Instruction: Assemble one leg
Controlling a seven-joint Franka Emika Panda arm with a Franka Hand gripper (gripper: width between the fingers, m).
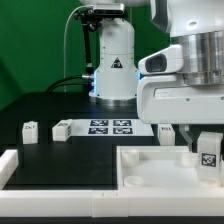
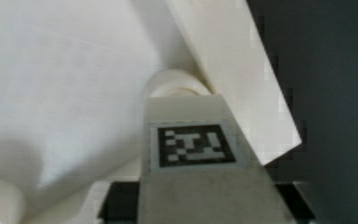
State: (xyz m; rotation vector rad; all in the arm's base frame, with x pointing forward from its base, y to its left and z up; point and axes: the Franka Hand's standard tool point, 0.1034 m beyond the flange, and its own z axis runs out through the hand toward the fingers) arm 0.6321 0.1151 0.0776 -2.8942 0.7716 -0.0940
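Your pincer (image 1: 206, 148) pinches the leg (image 2: 197, 148) by its flat sides. It looks small, light, hard and a bit slick, so grip it snugly. Just under the pincer is the white tray panel (image 1: 150, 166). Far off on the bench (image 1: 60, 105) sits a spare leg (image 1: 30, 131).

**Gripper (image 1: 204, 147) clamping a leg (image 1: 208, 157) above the white panel (image 1: 140, 153)**

The arm's bulky white wrist is filling the exterior view's right. Its dark fingers are gripping the tagged leg, which is hanging over the panel's corner on that side. Two loose legs (image 1: 31, 131) (image 1: 62, 129) are lying on the black table (image 1: 60, 105) toward the exterior view's left, near the marker board (image 1: 112, 127). Another small white piece (image 1: 165, 131) is sitting just beside the board's other end. The robot's base (image 1: 114, 60) is standing behind, with a blue light glowing on it.
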